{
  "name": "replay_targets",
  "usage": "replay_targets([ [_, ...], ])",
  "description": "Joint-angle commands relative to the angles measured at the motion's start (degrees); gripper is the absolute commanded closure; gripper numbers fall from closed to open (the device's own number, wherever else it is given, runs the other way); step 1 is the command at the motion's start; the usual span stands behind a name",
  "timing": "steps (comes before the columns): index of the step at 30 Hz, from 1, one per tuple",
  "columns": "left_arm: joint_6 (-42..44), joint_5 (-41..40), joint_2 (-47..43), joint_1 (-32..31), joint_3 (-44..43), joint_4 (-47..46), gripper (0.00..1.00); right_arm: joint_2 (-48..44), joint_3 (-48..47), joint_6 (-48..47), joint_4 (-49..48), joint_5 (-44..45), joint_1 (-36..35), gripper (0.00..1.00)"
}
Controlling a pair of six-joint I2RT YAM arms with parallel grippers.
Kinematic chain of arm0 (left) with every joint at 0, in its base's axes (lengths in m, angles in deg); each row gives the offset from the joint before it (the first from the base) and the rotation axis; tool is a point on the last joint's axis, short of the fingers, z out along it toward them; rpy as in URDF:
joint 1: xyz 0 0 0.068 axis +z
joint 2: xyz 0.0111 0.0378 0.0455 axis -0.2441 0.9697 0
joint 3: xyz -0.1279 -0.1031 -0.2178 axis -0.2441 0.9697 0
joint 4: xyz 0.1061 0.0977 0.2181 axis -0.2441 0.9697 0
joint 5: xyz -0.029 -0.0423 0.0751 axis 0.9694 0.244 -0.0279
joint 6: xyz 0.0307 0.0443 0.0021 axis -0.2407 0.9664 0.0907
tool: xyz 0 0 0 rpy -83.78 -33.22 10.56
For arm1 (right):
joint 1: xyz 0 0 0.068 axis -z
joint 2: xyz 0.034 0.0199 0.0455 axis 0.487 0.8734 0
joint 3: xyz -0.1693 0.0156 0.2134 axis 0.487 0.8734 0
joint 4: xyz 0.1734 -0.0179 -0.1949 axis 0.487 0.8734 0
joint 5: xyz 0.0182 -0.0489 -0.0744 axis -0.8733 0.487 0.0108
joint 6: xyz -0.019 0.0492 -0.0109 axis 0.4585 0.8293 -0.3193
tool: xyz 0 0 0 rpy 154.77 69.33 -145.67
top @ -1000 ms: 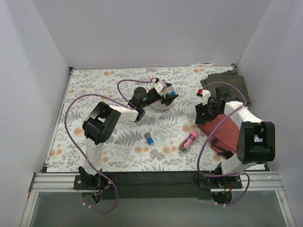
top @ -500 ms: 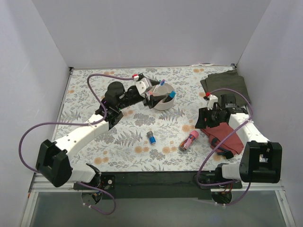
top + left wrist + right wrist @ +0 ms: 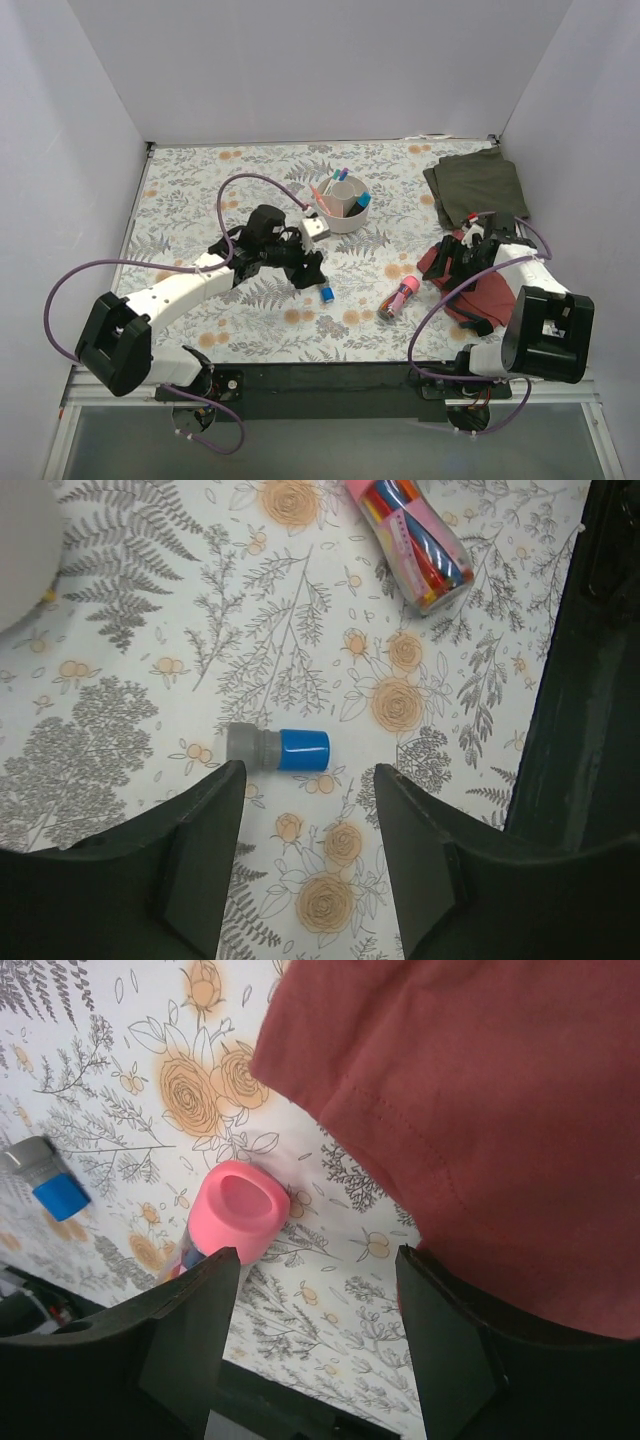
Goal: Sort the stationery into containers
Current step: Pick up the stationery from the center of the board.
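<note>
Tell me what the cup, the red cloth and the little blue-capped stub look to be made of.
Cup: probably plastic, off-white and smooth-looking; too small here to be sure.
Red cloth: woven or knit fabric, matte, with a stitched hem and soft folds.
Blue-capped stub: likely plastic, a matte grey body and a slightly glossy blue cap.

I see a grey, blue-capped stub (image 3: 278,749) before my left gripper (image 3: 308,780) on grey-fern, orange-rose tablecloth (image 3: 130,710), a pink-capped container (image 3: 238,1210) and red cloth (image 3: 470,1110) before my right gripper (image 3: 315,1260).

White arms (image 3: 175,287), black joints, looped purple cables (image 3: 110,264).
</note>
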Motion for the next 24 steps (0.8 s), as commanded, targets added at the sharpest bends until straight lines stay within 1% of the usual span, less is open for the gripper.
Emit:
replay_targets([
  [1,0.6,0.2,1.6,-3.5,1.0,-1.4,0.48,1.2,1.6,7.9,0.8,-7.5,0.9,0.27],
  [2,1.1,0.5,2.7,-5.0,0.7,-1.8,0.54,2.0,1.2,8.5,-0.2,-7.9,0.8,0.27],
  [4,2.6,1.2,6.4,-7.7,0.2,-3.1,0.6,2.9,0.8,10.0,-1.2,-8.8,0.8,0.27],
  [5,3.1,1.8,7.9,-8.4,-1.1,-3.5,0.69,3.8,0.3,10.3,-2.0,-9.3,0.8,0.27],
  [7,2.0,2.6,11.6,-9.7,-3.0,-5.2,0.78,4.5,0.1,11.3,-2.9,-11.7,0.8,0.27],
  [8,1.1,3.2,15.1,-10.7,-4.8,-6.1,0.83,5.0,0.1,12.4,-3.8,-12.5,0.8,0.27],
  [11,-1.5,3.3,21.2,-13.0,-7.0,-11.3,0.86,5.9,0.4,13.2,-4.4,-12.8,0.1,0.27],
  [14,-2.9,2.5,24.8,-15.2,-9.0,-16.5,0.87,6.5,0.7,13.6,-4.6,-13.3,-0.7,0.27],
  [18,-4.4,2.8,29.8,-17.1,-11.2,-19.0,0.88,6.5,0.8,14.2,-4.3,-13.2,-1.6,0.28],
  [24,-6.1,2.9,33.2,-18.7,-13.5,-21.2,0.88,6.8,2.4,16.2,-6.9,-13.1,-3.1,0.28],
])
